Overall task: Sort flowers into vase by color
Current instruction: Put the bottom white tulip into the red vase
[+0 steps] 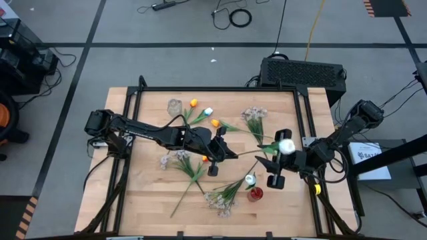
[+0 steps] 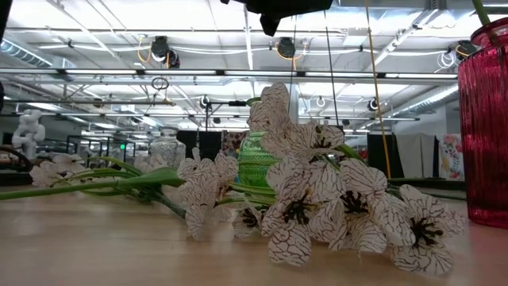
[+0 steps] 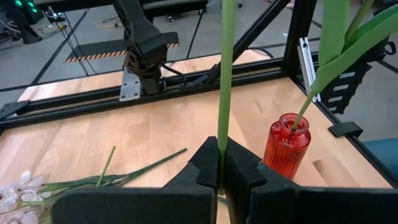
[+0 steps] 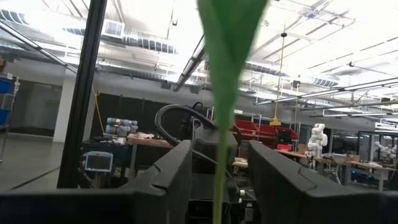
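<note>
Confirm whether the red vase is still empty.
No. In the left wrist view, a green stem already stands in the mouth of the red vase, rising up and out of it.

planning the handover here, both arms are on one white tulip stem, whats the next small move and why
Probably finish closing the right gripper on the stem. Its fingers stand apart either side of the stem, while the left gripper pinches it tight. The white tulip hangs above the table, the red vase nearby.
</note>
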